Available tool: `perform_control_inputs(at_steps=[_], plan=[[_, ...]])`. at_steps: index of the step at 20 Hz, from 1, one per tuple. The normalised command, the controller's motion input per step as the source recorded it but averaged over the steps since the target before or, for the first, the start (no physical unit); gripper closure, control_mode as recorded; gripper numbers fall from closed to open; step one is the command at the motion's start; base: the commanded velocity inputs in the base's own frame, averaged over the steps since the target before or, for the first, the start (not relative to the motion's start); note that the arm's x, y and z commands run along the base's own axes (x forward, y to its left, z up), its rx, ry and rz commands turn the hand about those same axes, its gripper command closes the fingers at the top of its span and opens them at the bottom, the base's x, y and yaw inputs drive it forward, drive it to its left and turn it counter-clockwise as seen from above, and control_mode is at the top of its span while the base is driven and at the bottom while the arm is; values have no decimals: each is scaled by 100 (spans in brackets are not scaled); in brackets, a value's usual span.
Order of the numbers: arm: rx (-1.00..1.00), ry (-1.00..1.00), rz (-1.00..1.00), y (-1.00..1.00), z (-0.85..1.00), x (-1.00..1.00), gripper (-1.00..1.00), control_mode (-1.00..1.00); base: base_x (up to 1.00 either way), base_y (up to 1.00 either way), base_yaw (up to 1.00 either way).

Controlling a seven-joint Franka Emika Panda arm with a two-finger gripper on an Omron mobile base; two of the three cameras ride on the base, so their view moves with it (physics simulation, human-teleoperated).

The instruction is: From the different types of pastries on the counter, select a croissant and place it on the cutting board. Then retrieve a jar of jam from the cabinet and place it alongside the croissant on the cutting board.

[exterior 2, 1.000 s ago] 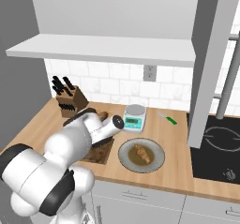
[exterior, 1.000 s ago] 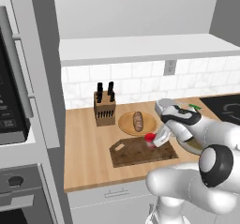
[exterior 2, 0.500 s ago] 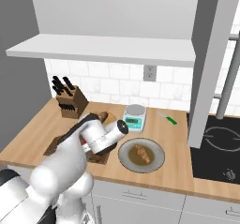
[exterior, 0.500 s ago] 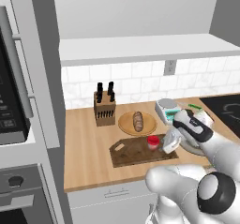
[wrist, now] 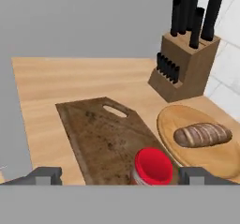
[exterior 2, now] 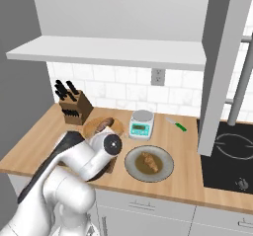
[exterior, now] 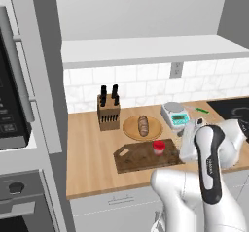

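Overhead, white shelf point(exterior: 146, 49) above tan counter point(exterior: 92, 148)

Cutting board point(exterior 2: 112, 164) mostly hidden behind arm; jar of jam point(wrist: 152, 167) fully hidden.

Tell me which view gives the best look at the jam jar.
The hand view: the jar sits close and unblocked on the cutting board, red lid plain between the open gripper's tips. The left base view shows it small but whole on the board. In the right base view the arm covers that spot.
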Motion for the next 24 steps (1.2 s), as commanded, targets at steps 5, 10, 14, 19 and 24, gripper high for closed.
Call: perform_control_inputs(at_steps=[5,10,14,19,24], plan=[[-13,7,-56,-8,42,-50,-100,-100,0,0,0],[0,65,-37,-74,26,-41,-100,-100,0,0,0],[-21,80,-15,-98,-59,-37,-100,-100,0,0,0],[-37,38,0,-78,-96,-5,-100,-100,0,0,0],[-40,1,4,-44,-88,56,-100,-100,0,0,0]])
